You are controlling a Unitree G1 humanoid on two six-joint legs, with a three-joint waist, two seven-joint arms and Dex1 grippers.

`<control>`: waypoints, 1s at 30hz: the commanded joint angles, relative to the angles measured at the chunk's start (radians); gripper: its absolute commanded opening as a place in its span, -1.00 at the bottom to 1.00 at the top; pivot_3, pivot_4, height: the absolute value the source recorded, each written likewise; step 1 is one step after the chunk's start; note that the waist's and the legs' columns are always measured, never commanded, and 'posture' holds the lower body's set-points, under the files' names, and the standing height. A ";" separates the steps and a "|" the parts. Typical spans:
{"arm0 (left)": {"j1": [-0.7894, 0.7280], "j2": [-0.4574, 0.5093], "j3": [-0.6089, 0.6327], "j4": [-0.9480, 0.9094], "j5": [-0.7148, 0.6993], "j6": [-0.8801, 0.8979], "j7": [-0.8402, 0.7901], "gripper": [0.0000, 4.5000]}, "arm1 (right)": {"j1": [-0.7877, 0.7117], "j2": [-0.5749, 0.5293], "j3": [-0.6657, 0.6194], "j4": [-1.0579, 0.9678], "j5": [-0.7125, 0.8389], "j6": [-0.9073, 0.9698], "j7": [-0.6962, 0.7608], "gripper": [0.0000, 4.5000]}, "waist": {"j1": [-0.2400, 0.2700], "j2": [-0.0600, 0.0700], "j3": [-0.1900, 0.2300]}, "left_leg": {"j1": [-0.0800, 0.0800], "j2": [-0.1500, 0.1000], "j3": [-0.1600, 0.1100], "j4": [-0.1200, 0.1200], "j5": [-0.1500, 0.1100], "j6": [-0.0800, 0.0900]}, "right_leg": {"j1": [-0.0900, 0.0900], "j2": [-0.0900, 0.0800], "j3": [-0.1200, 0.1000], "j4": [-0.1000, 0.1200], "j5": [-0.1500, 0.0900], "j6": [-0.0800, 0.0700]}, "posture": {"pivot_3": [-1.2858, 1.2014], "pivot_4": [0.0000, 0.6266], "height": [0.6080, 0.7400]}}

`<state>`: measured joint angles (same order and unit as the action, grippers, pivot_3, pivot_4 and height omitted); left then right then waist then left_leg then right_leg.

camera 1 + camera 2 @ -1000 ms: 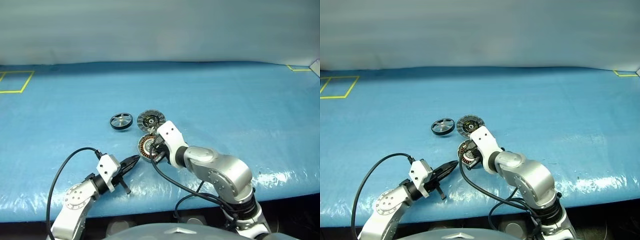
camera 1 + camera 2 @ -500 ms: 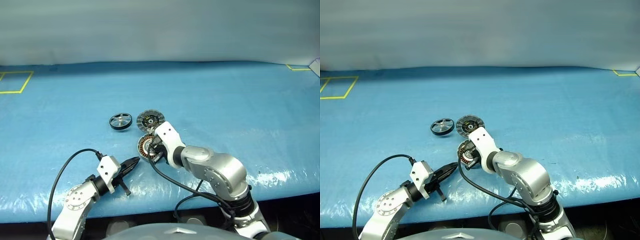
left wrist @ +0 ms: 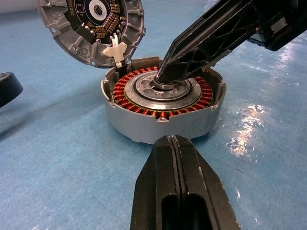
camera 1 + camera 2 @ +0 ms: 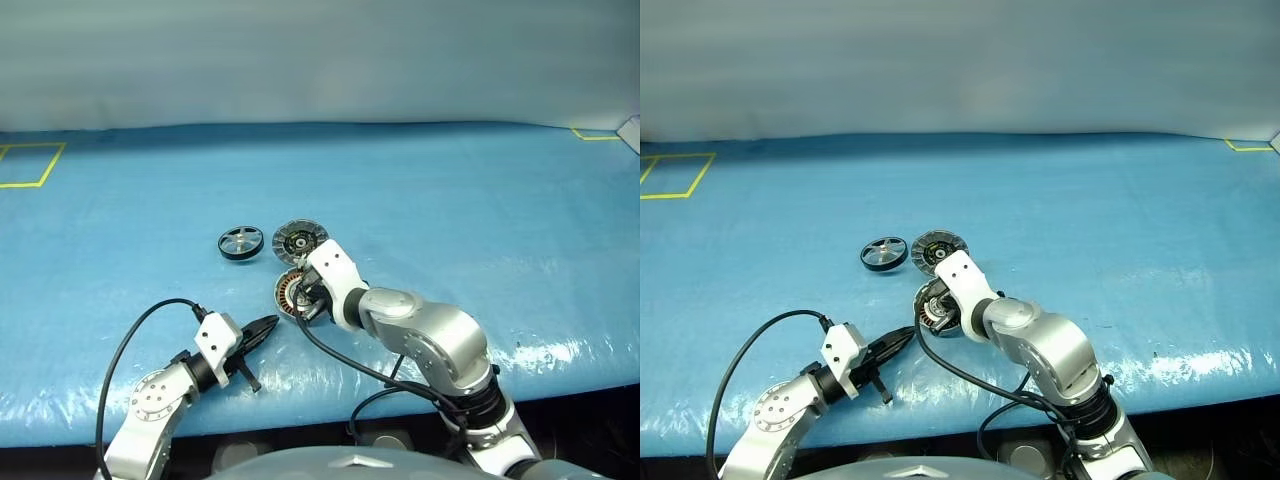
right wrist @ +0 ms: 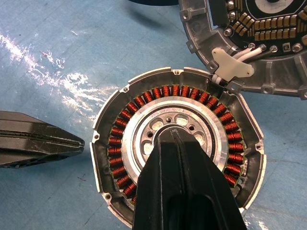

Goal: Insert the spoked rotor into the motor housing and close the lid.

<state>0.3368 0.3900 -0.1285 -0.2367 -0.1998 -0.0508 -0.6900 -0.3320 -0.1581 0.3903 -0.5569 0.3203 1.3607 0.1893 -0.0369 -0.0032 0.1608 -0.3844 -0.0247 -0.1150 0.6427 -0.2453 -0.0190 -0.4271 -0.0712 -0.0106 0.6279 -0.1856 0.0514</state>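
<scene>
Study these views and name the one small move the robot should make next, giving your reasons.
Probably lift the right gripper off the motor housing. Its shut tips sit on the centre hub, blocking the open cup, while the spoked rotor lies unheld on the table and the lid stands open; the left gripper is shut and empty.

Bright even light; glare patches on blue table cover (image 4: 520, 350); wrist views sharp.

Wide table (image 4: 480, 190) under a glossy, wrinkled blue plastic sheet, yellow tape outlines at far left corner (image 4: 30, 165) and far right corner (image 4: 592, 135); pale plain wall (image 4: 320, 60) behind.
</scene>
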 commanded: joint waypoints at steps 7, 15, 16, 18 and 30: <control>-0.009 -0.005 0.003 -0.012 -0.006 -0.010 0.008 -1.00 | -0.001 -0.011 0.033 0.011 0.004 -0.017 0.020 -0.99 | 0.000 0.000 0.000 | 0.000 0.000 0.000 0.000 0.000 0.000 | 0.000 0.000 0.000 0.000 0.000 0.000 | 0.03 -0.52 1.00; -0.011 -0.009 0.010 -0.031 -0.033 0.003 0.010 -1.00 | -0.011 -0.020 -0.007 -0.054 0.021 -0.042 0.040 -0.99 | 0.000 0.000 0.000 | 0.000 0.000 0.000 -0.001 0.000 0.000 | 0.000 0.000 0.000 0.000 0.000 0.000 | 0.03 -0.52 1.00; -0.011 -0.009 0.016 -0.039 -0.043 0.005 0.009 -1.00 | -0.013 -0.016 -0.029 -0.076 0.034 -0.044 0.049 -0.99 | 0.000 0.000 0.001 | -0.001 0.000 0.000 -0.001 0.000 0.000 | -0.001 0.000 0.000 0.000 0.000 0.000 | 0.03 -0.52 1.00; -0.013 -0.002 0.043 -0.063 -0.077 0.013 0.007 -1.00 | -0.014 -0.013 -0.077 -0.128 0.065 -0.054 0.077 -0.99 | 0.000 0.001 0.001 | -0.001 0.000 0.000 -0.001 0.000 0.000 | -0.001 0.000 0.000 0.000 0.000 0.000 | 0.03 -0.52 1.00; -0.210 0.146 0.324 -0.243 -0.390 0.557 0.178 -1.00 | 0.120 -0.160 -0.193 -0.215 0.114 -0.121 0.131 -0.99 | 0.001 -0.002 0.003 | -0.002 0.000 -0.001 0.000 0.000 0.000 | -0.001 0.000 -0.001 0.000 0.000 0.000 | 0.03 -0.52 1.00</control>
<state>0.1545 0.5144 0.1374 -0.4172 -0.5220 0.4365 -0.5219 -0.2161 -0.3169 0.2125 -0.7436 0.4332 1.2724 0.3214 -0.0357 -0.0047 0.1639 -0.3867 -0.0242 -0.1168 0.6430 -0.2453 -0.0190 -0.4282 -0.0700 -0.0122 0.6282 -0.1856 0.0517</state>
